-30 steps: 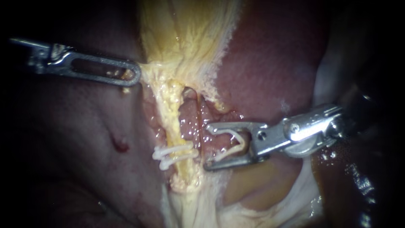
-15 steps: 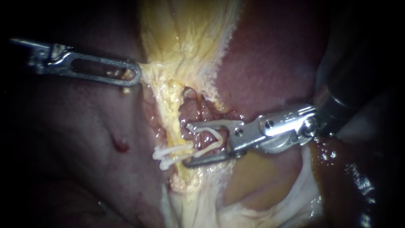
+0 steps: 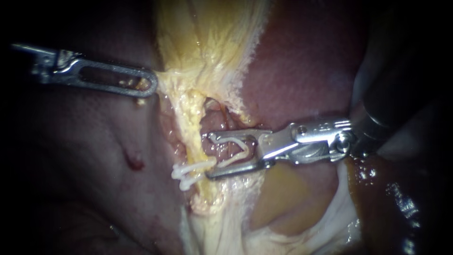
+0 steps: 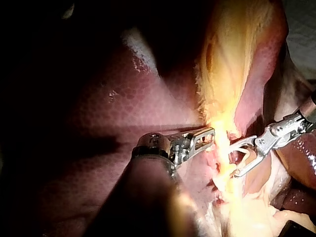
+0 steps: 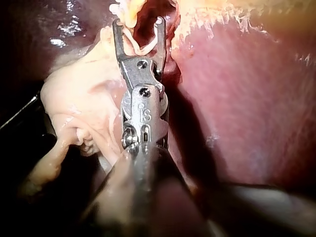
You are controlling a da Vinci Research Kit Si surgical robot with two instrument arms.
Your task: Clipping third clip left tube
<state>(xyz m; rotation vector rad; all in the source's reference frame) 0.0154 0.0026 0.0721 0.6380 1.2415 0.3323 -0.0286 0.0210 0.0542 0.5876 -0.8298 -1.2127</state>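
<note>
The left tube (image 3: 191,125) is a yellow, fatty strand running down from the gallbladder (image 3: 207,42). Two white clips (image 3: 191,173) sit across it low down. My right instrument (image 3: 210,157) comes in from the right, its jaws set wide around an open white clip (image 3: 236,152) that they carry. The jaw tips reach the tube's right side just above the two clips. In the right wrist view the clip (image 5: 140,48) sits between the jaws of the right instrument (image 5: 138,22). My left instrument (image 3: 150,85) is shut on the yellow tissue edge and holds it out to the left.
Dark red liver (image 3: 302,71) lies to the right and below on the left (image 3: 94,156), with a small red spot (image 3: 134,163). Pale membrane (image 3: 302,226) hangs below the right instrument. In the left wrist view the left instrument (image 4: 205,138) faces the right instrument (image 4: 237,159) across the tube.
My right instrument has moved left with its clip, from beside the tube to the tube's edge above the two clips. The left instrument has stayed still.
</note>
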